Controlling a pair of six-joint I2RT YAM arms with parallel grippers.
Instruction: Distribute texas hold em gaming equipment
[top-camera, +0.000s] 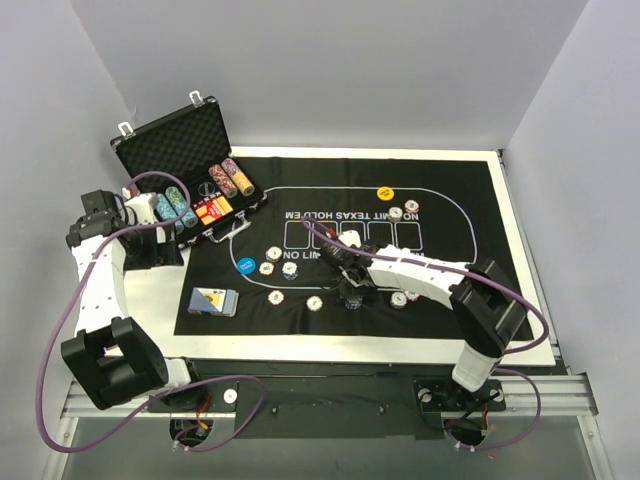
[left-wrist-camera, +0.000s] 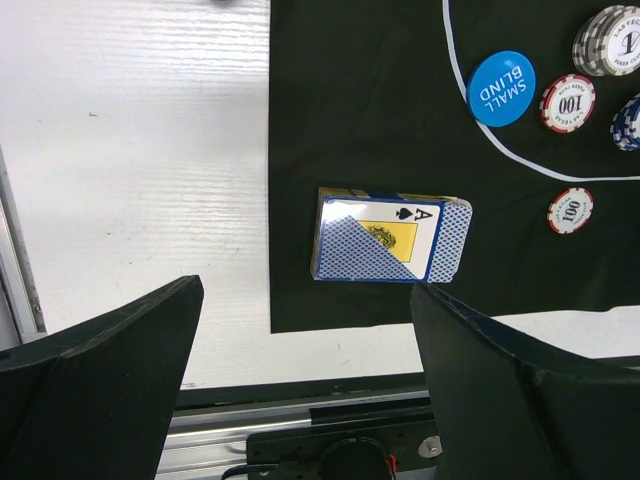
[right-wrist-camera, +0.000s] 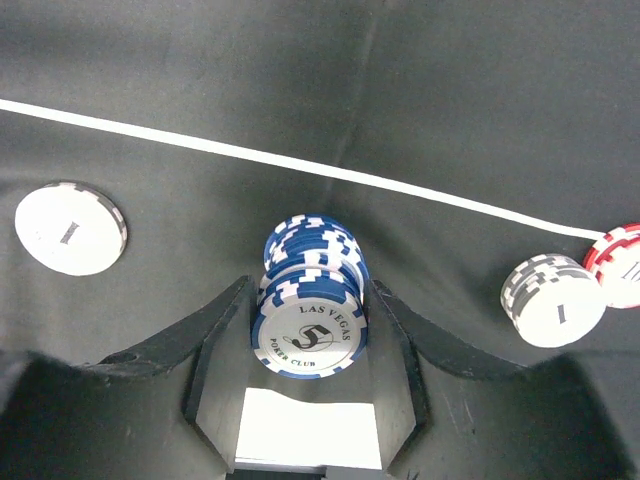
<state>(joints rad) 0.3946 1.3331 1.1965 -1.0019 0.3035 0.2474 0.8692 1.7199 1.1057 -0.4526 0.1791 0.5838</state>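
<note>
Right gripper (right-wrist-camera: 308, 298) squeezes a stack of blue chips (right-wrist-camera: 310, 338) over the black mat (right-wrist-camera: 300, 80), near its white line (right-wrist-camera: 400, 185). Left gripper (left-wrist-camera: 305, 295) is spread wide with nothing in it, above the cards (left-wrist-camera: 390, 240). White table (left-wrist-camera: 140, 150), grey walls (top-camera: 330, 60).

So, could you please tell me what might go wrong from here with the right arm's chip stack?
1. The blue chip stack, flanked by the fingers of the right gripper, looks staggered rather than squarely aligned. It may topple or spill when squeezed, lifted or released.
2. A white chip stack sits close on one side and a single white chip on the other. Fingers opening wide, or a sideways move, could knock them.
</note>
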